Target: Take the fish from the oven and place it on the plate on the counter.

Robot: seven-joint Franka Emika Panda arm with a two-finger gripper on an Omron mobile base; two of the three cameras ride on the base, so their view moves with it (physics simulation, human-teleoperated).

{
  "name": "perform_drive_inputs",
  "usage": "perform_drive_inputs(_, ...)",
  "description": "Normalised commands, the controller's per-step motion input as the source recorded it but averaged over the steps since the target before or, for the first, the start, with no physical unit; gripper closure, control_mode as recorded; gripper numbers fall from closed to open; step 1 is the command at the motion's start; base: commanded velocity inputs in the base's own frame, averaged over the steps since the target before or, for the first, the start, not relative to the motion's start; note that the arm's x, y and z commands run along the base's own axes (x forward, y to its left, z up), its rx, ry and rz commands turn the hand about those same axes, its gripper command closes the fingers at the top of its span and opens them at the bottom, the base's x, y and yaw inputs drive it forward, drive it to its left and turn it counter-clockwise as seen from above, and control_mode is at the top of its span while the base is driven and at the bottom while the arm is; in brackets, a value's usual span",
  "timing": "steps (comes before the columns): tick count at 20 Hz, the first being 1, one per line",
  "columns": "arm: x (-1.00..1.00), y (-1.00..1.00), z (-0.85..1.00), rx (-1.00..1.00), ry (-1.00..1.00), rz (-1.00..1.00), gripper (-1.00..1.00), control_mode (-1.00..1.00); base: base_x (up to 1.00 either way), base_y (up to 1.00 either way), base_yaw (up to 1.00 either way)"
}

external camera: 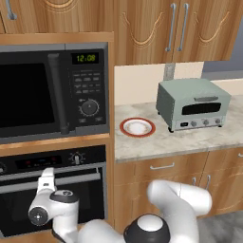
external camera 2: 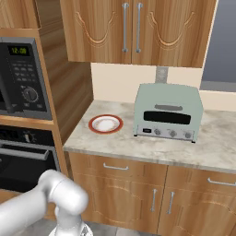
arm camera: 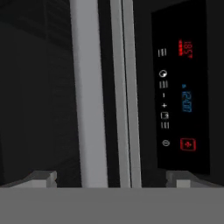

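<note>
Home kitchen: carved wooden wall cupboards [external camera: 156,28] w/ silver handles, black built-in wall oven [external camera: 52,190] under black microwave [external camera: 52,90], pale green toaster oven [external camera 2: 168,117] on speckled grey-beige stone tabletop [external camera 2: 138,145].

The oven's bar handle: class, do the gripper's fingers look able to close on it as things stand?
Probably yes. The gripper stands open, its fingers on either side of the oven's bar handle, with nothing between them and the bar.
</note>
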Motion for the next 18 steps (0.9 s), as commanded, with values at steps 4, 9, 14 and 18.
perform_drive_inputs(4, 0.28, 0.01, -0.36, 0.0, 0.0, 0.0, -1.0, -1.0, 0.0, 0.0, 0.0)
perform_drive_inputs(9, 0.41, 0.1, -0.23, 0.0, 0.0, 0.0, -1.0, -1.0, 0.0, 0.0, 0.0)
perform_drive_inputs(14, 0.33, 0.13, -0.27, 0.0, 0.0, 0.0, -1.0, -1.0, 0.0, 0.0, 0.0)
perform_drive_inputs(18, 0.18, 0.19, -0.4, 0.0, 0.0, 0.0, -1.0, -1.0, 0.0, 0.0, 0.0)
